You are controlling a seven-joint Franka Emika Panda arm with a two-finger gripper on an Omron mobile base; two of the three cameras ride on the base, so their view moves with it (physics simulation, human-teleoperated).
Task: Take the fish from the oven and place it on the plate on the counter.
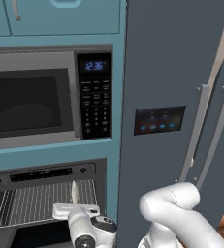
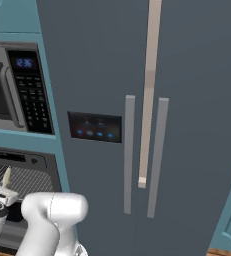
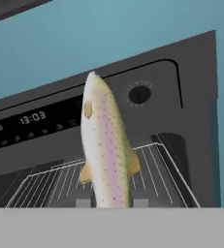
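Fish (image 3: pixel 105 145) stands upright (head up), gripped at its tail by the fingers (image 3: pixel 112 203), above the oven (image 1: pixel 45 203) rack (image 1: pixel 40 201).

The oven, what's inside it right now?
Inside the open oven, the wire rack is visible, with nothing seen lying on it. The fish stands upright in the gripper in front. The arm covers the rack's lower right.

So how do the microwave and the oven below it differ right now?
The microwave is shut, while the oven stands open with its wire rack showing. The microwave has a keypad down its right side; the oven has a dark control strip across its top. The gripper holds the fish upright before the oven, not the microwave. Both sit in the teal cabinet wall.
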